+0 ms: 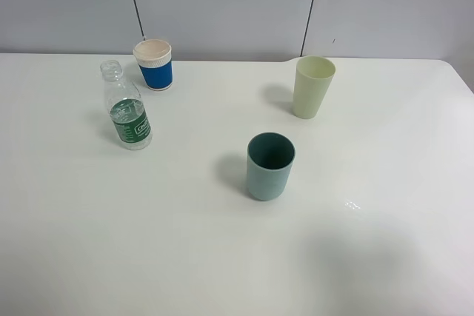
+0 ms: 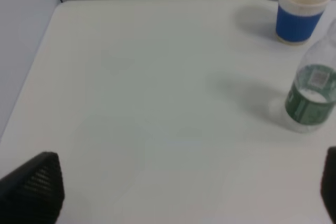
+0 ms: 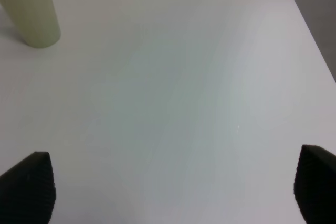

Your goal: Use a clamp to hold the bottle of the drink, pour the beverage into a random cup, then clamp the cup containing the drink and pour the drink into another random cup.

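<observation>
The uncapped clear bottle [image 1: 127, 108] with a green label stands upright on the left of the white table, with clear liquid in its lower part. It also shows in the left wrist view as bottle [image 2: 311, 95], well ahead of my open left gripper [image 2: 184, 192]. The tall pale yellow-green cup [image 1: 312, 86] stands at the back right and appears in the right wrist view as cup [image 3: 29, 9], far from my open right gripper [image 3: 173, 190]. The short teal cup [image 1: 269, 166] stands near the middle. Neither gripper shows in the high view, and nothing is between their fingers.
A blue-and-white paper cup [image 1: 155, 64] stands behind the bottle near the back wall; it is also in the left wrist view [image 2: 302, 9]. The table [image 1: 237, 257] ends at grey wall panels behind and at an edge on the far right.
</observation>
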Controlling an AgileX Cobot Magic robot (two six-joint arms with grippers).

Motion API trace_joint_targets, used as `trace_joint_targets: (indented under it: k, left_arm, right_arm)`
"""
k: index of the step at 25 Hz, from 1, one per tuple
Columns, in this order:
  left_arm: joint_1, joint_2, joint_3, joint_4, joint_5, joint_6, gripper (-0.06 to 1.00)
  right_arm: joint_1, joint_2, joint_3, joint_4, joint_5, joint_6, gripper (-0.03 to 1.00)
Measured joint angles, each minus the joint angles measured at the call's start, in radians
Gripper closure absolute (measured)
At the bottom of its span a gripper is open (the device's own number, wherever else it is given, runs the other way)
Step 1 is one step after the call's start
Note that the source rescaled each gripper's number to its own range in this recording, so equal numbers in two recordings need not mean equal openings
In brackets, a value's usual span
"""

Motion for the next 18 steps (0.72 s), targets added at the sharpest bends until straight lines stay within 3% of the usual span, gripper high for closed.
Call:
trace_joint_targets:
  k: [10,18]
  left_arm:
    - [0.000,-0.211,0.093,-0.006,0.150,-0.059,-0.05]
    - [0.000,-0.212,0.104,-0.009,0.155,-0.071,-0.05]
  right_arm:
    - [0.000,0.000,0.000,0.000,0.000,0.000,0.21]
    - [0.000,0.000,0.000,0.000,0.000,0.000,0.21]
